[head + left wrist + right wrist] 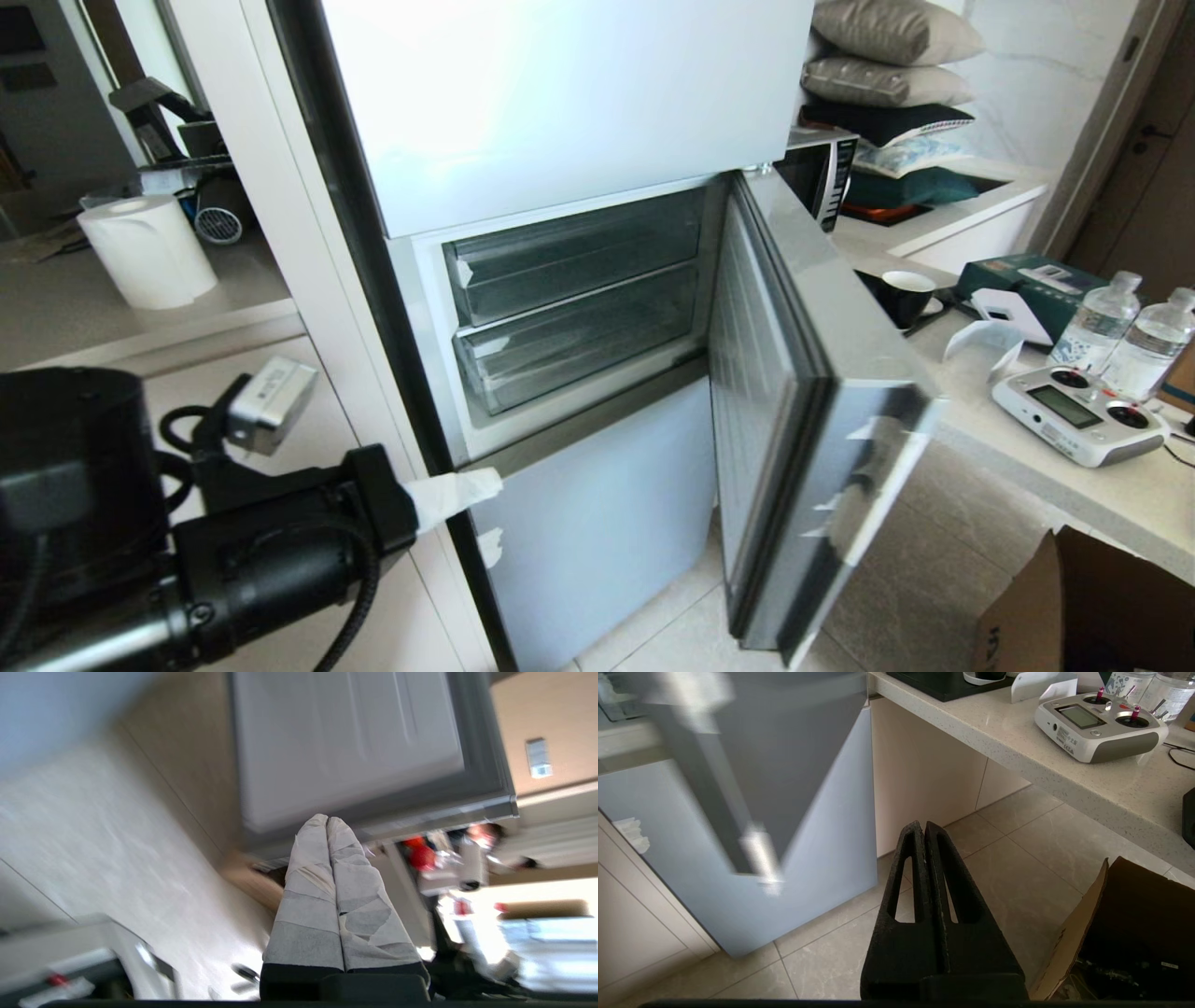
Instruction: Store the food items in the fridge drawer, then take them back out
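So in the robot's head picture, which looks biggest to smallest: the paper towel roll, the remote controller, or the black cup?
1. Remote controller
2. Paper towel roll, nearly alike; the controller sits nearer the camera, so that's unsure
3. Black cup, clearly smallest

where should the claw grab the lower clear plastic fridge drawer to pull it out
Take the lower clear plastic drawer by the top lip of its front wall, near the middle, coming straight in from the front through the open grey fridge door. The front looks flat with no handle showing, so the upper edge seems the only hold. The left claw, shut and white-wrapped, sits nearest, below and left of it.
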